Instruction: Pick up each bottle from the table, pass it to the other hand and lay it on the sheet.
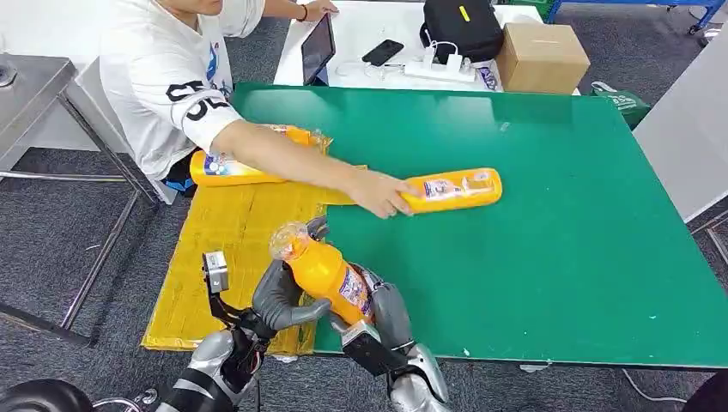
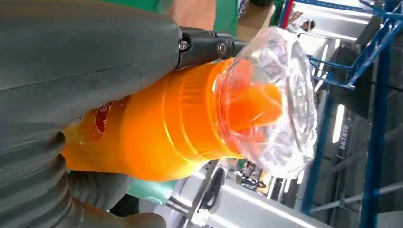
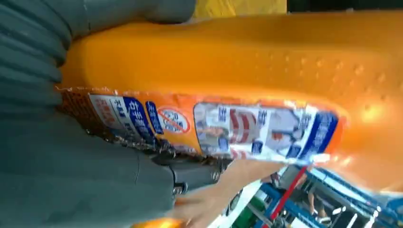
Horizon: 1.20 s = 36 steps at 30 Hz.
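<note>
An orange bottle (image 1: 328,276) with a clear-wrapped cap stands tilted above the table's near edge, cap toward the yellow sheet (image 1: 232,249). My left hand (image 1: 283,299) grips its neck end and my right hand (image 1: 391,316) grips its labelled lower body. The left wrist view has the left hand (image 2: 85,52) on the bottle's shoulder (image 2: 180,128). In the right wrist view my right hand (image 3: 71,175) wraps the bottle's label side (image 3: 266,61). A second orange bottle (image 1: 452,190) lies on the green table (image 1: 549,257). A third bottle (image 1: 230,169) lies on the sheet.
A person in a white shirt (image 1: 172,77) reaches across the sheet, their hand (image 1: 378,194) on the second bottle's end. Behind the green table a white table holds a tablet (image 1: 317,47), a black bag (image 1: 461,27) and a cardboard box (image 1: 541,57). A metal table (image 1: 30,86) stands far left.
</note>
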Tool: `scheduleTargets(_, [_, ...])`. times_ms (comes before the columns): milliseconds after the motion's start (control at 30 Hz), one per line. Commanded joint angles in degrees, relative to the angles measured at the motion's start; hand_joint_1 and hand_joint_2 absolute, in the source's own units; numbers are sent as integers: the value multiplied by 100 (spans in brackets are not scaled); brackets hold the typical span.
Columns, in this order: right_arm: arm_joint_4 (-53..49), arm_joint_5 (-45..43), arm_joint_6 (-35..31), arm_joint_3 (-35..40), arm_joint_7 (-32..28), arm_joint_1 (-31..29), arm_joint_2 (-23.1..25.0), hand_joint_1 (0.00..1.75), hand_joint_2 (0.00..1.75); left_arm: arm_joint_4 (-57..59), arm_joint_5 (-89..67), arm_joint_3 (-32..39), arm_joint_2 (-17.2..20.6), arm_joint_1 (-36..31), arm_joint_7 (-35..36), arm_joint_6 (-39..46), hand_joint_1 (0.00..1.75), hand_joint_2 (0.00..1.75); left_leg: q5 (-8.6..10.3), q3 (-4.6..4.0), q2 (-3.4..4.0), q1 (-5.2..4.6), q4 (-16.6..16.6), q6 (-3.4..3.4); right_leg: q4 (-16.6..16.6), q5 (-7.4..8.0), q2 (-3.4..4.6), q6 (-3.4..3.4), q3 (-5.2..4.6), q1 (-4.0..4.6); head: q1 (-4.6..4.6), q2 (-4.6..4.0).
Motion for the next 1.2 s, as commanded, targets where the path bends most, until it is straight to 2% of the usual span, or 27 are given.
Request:
scheduleTargets(33, [1271,118,-85,526,-18,-632,166,173,175,672,-180,-502,250,-345,47,69,0,175,-21,55,21,10,-2,-9,-8,-12,9,-18,52,14,2,0])
scheduleTargets(67, [1314,134,-144,570,-18,-663,179,175,175,740,-163,-530,258,-375,58,44,0,175,-8,28,10,4,-4,-6,-6,-5,3,-10,26,6,0,0])
scheduleTargets(333, [1515,303,-369,807,35,-790,272,175,175,1041,-179,-659,284,-498,108,64,0,175,-2,13,9,1,-4,-3,-4,0,5,-5,9,3,0,0])
scheduleTargets(500, [1515,303,-369,807,35,-790,272,175,175,1041,-179,-659,284,-498,108,64,0,175,-4,18,6,2,-4,-4,-4,-3,0,-6,16,3,0,0])
scheduleTargets(533, [1521,308,-390,823,14,-788,271,175,175,1062,-162,-662,284,-505,129,52,0,175,-21,54,14,11,-2,-9,-8,-15,1,-17,53,14,4,0])
scheduleTargets(567, [1534,283,-390,830,1,-788,284,175,175,1104,-159,-651,282,-516,152,99,0,175,-7,27,4,4,-5,-5,-7,-6,-3,-9,27,6,-2,0])
scheduleTargets(1000, [1681,212,-405,1019,23,-832,307,175,175,1156,-13,-590,229,-508,-31,-13,0,175,-7,23,5,5,-2,-6,-5,-6,-3,-9,21,7,0,0])
scheduleTargets(1033, [1689,215,-386,1033,46,-838,308,175,175,1059,24,-533,216,-462,-51,18,33,175,-3,15,2,3,-3,-5,-4,-4,-5,-7,13,4,2,0])
scheduleTargets(1067, [1704,248,-350,1073,98,-833,298,175,175,928,486,-323,115,-350,41,-255,155,175,-11,32,2,8,0,-7,-5,-11,-8,-11,32,10,2,0])
scheduleTargets(1100, [1725,261,-342,1079,122,-831,302,175,175,790,639,-245,78,-283,32,-319,175,175,-17,44,5,12,1,-9,-6,-14,-7,-15,45,15,2,0])
scheduleTargets(1200, [1792,311,-310,1087,198,-836,308,175,175,322,1095,-90,-14,-79,264,-330,175,175,-13,25,11,8,3,-6,-3,-9,1,-9,24,9,2,0])
